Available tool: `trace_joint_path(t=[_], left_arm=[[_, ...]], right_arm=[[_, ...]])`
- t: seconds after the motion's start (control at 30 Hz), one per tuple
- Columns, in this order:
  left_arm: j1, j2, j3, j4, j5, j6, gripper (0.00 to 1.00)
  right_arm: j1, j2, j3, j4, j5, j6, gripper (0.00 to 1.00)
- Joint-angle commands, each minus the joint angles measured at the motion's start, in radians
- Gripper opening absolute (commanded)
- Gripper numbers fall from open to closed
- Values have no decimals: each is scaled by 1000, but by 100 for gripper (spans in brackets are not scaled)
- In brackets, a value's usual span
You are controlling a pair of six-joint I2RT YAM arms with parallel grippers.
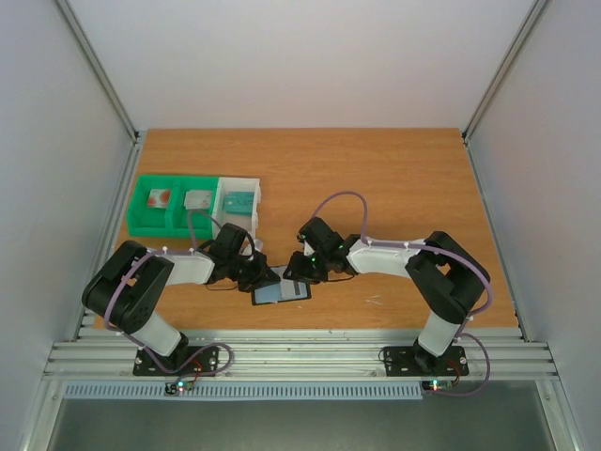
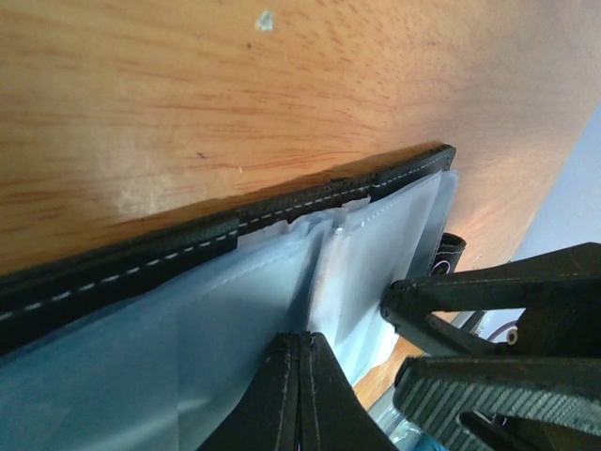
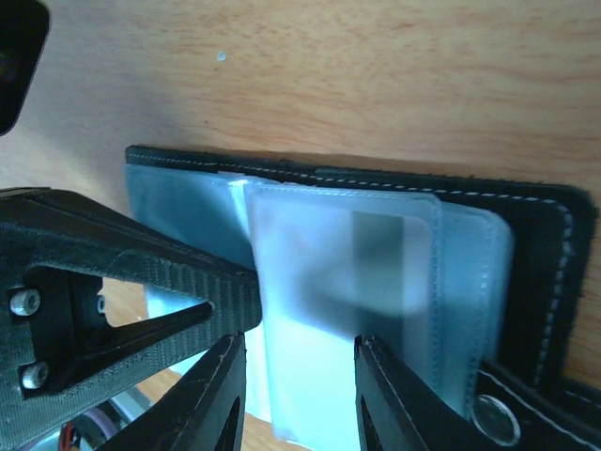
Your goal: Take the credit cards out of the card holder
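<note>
The black card holder (image 1: 282,292) lies open on the table between both arms, its clear grey-blue pockets facing up. My left gripper (image 1: 260,277) is shut, and its tips (image 2: 302,340) press onto a crease of the pocket (image 2: 188,329). Nothing shows between them. My right gripper (image 3: 299,343) is open over the holder's back part. A whitish credit card (image 3: 319,282) sticks partly out of its pocket below the gap, and there is a space between it and the left finger. The holder's black stitched cover (image 3: 549,254) frames the pockets. A teal-green card (image 1: 239,200) lies in the white tray.
A green two-compartment tray (image 1: 141,218) and a white tray (image 1: 225,185) stand side by side at the back left. Each green compartment holds a small flat item. The left arm's ribbed finger (image 3: 141,263) crowds the right gripper. A metal snap (image 3: 493,418) sits on the holder's corner.
</note>
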State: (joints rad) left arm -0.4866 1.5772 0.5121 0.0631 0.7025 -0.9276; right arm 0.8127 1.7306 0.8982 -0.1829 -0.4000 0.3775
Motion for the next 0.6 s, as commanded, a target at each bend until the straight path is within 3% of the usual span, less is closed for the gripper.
trace_joint_path(t=[0.0,0.33,0.57], left_arm=[[-1,2,-8,8,-24,11,1],[-1,-11,-1,-22,-34,32,1],[-1,-9,-4,-20,-34,32,1]], right_arm=[[-14,-33,-26,83,-54,34,34],[-20,-43,16,-99,138,-72,34],[-20,31,33,-108,131,-80,34]])
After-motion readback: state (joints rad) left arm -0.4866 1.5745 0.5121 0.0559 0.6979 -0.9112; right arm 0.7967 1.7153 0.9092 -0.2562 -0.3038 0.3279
